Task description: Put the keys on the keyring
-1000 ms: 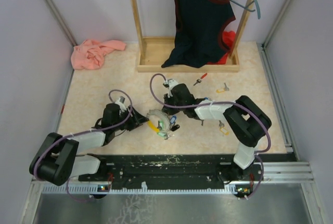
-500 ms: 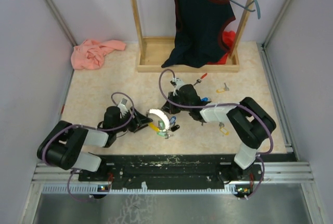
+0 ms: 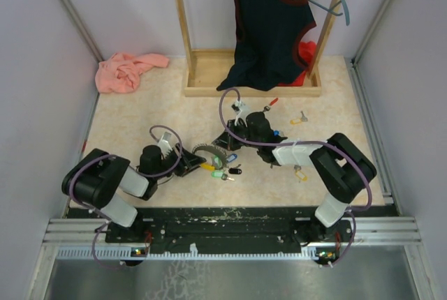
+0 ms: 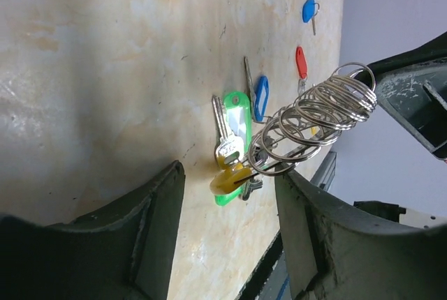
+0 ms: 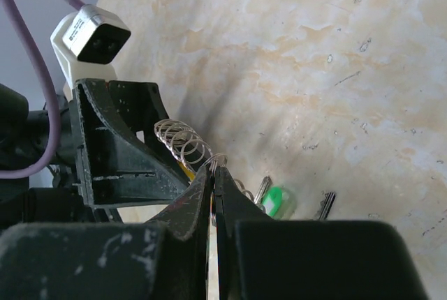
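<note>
The keyring (image 3: 207,150) is a coil of silver rings pulled out between my two grippers. It also shows in the left wrist view (image 4: 314,120) and the right wrist view (image 5: 183,141). Yellow (image 4: 230,178), green (image 4: 235,127) and blue (image 4: 261,98) tags hang from it on the table. My right gripper (image 3: 222,144) is shut on one ring at the coil's end (image 5: 214,167). My left gripper (image 3: 191,165) is open, its tips either side of the yellow tag (image 4: 227,190). Loose keys lie apart: red (image 3: 271,105), yellow (image 3: 299,117), blue (image 3: 276,133) and another yellow (image 3: 299,171).
A wooden clothes rack (image 3: 209,77) with a dark top (image 3: 269,28) stands at the back. A pink cloth (image 3: 126,71) lies at the back left. A black key (image 3: 236,171) lies by the tags. Purple walls close in both sides.
The keyring is still a curved, stretched coil. My right gripper has risen with it. My left arm has drawn in closer to its base.
</note>
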Tool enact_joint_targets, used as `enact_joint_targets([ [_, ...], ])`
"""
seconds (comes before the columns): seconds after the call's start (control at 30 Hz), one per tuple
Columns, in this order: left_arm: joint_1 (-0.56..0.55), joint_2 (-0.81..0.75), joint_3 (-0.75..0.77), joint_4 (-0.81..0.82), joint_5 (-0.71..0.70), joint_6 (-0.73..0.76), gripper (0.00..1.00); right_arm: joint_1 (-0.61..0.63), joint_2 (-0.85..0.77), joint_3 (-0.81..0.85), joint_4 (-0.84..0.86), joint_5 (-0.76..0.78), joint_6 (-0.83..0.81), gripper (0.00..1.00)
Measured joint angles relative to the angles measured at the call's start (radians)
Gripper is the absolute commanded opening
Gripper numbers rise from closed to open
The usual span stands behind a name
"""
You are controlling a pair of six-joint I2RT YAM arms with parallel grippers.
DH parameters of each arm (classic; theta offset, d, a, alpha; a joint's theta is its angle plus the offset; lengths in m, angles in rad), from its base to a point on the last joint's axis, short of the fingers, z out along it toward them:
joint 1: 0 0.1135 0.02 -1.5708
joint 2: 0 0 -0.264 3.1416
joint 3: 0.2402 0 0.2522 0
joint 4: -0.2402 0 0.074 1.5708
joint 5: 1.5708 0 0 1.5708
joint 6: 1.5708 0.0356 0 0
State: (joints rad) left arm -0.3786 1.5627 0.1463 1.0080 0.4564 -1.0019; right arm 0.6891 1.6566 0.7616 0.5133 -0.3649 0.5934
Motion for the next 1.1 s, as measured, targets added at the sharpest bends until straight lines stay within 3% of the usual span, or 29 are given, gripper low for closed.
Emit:
enact_joint_targets([
  [0.13, -0.003, 0.057, -0.033, 0.113, 0.006, -0.008, 0.38, 0.000, 0.000, -0.002, 0.004, -0.004, 0.006, 0.00],
  [0.27, -0.008, 0.113, -0.069, 0.238, 0.021, -0.022, 0.32, 0.000, 0.000, -0.002, 0.004, -0.004, 0.009, 0.00],
  [0.57, -0.014, 0.226, -0.086, 0.461, 0.044, -0.038, 0.42, -0.012, 0.000, -0.002, 0.021, -0.004, 0.013, 0.00],
  [0.8, -0.014, 0.269, -0.084, 0.494, 0.009, -0.028, 0.51, -0.013, 0.000, -0.003, 0.019, -0.029, 0.021, 0.00],
  [0.97, -0.014, 0.268, -0.082, 0.491, -0.032, 0.006, 0.50, -0.013, -0.005, -0.012, 0.017, -0.042, 0.030, 0.00],
  [1.1, -0.015, 0.270, -0.075, 0.498, -0.035, 0.025, 0.42, -0.013, -0.007, -0.017, 0.019, -0.057, 0.042, 0.00],
])
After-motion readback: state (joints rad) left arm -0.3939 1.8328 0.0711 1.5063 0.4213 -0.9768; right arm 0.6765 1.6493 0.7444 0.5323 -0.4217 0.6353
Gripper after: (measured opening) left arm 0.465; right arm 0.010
